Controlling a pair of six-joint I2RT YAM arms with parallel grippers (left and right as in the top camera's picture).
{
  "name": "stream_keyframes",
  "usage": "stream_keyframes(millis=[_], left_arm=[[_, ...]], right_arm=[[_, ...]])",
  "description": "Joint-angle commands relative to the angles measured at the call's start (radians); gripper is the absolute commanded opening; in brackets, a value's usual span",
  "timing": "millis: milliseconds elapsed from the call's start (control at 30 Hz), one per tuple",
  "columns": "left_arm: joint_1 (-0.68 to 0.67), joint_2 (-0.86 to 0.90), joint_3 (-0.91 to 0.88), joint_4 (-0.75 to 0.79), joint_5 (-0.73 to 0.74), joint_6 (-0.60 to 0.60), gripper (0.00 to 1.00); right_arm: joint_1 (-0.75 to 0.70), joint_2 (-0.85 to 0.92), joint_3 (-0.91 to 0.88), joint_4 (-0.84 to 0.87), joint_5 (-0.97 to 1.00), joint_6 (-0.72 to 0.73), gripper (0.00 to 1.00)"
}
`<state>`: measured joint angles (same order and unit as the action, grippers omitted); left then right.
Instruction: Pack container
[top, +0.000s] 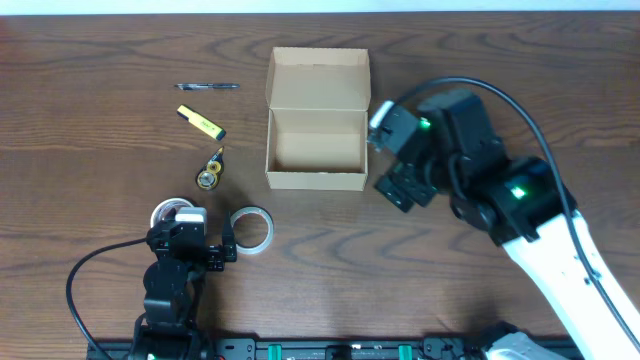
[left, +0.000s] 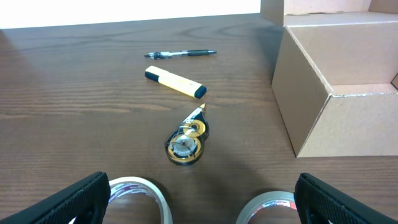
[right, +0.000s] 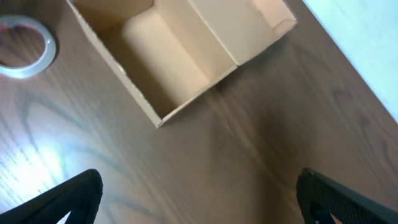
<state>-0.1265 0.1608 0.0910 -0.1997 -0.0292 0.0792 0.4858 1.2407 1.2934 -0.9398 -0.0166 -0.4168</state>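
while both hands are held spread with nothing pinched, the container (top: 318, 120) is found upright near the middle of the bench (top: 480, 60), mouth up, hinged flap lid folded back on the far side. the right hand (right: 199, 199) is positioned just beside the container's right wall, apart from it; in the right wrist view its two fingers (right: 62, 199) are seen wide apart over bare wood, with the box corner at upper left. the left hand (left: 199, 202) is held at the near left of the bench, well apart from the container, fingers fully spread. two tape rolls are lying flat by it: a whitish roll (top: 252, 230) on its right side and another roll (top: 172, 213) on its left, each partly cut off by the bottom edge of the left wrist view. left of the container, three loose items are laid in a rough line: a pen (top: 206, 87) farthest, a yellow marker (top: 201, 122) next, a correction tape dispenser (top: 211, 170) nearest. none is touching the box.
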Motion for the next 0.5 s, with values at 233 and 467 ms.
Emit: stream_keyframes(millis=[233, 467], left_arm=[[0.002, -0.006, -0.029, -0.009, 0.003, 0.003, 0.95], [0.002, -0.006, -0.029, -0.009, 0.003, 0.003, 0.95]], right_arm=[[-0.138, -0.378, -0.505, 0.243, -0.042, 0.204, 0.99], [-0.155, -0.499, -0.655, 0.328, -0.032, 0.087, 0.99]])
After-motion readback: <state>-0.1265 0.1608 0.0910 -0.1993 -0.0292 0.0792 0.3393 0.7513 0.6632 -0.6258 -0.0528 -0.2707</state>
